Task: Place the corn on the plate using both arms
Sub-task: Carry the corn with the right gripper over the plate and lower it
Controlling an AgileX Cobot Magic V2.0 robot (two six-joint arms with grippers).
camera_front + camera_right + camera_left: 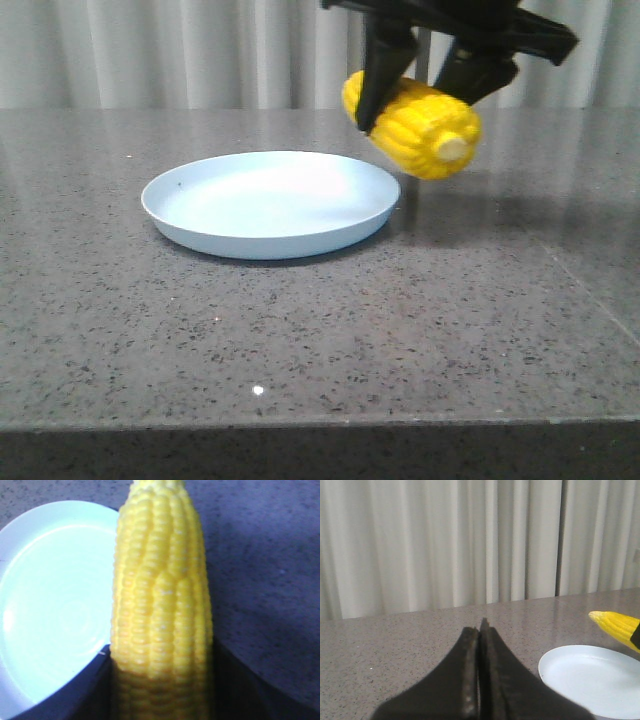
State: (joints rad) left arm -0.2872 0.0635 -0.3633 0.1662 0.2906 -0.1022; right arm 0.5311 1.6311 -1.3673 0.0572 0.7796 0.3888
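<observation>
The yellow corn (420,125) hangs in the air just right of the pale blue plate (270,203), its pale stub end toward the camera. My right gripper (415,85) is shut on the corn from above, one black finger on each side. In the right wrist view the corn (160,605) runs between the dark fingers, with the plate (50,600) beside and below it. My left gripper (480,630) is shut and empty over the table; it is out of the front view. Its view shows the plate (592,680) and the corn's tip (615,625).
The grey speckled table (320,330) has its front edge near the bottom of the front view. A pale pleated curtain (180,50) hangs behind the table.
</observation>
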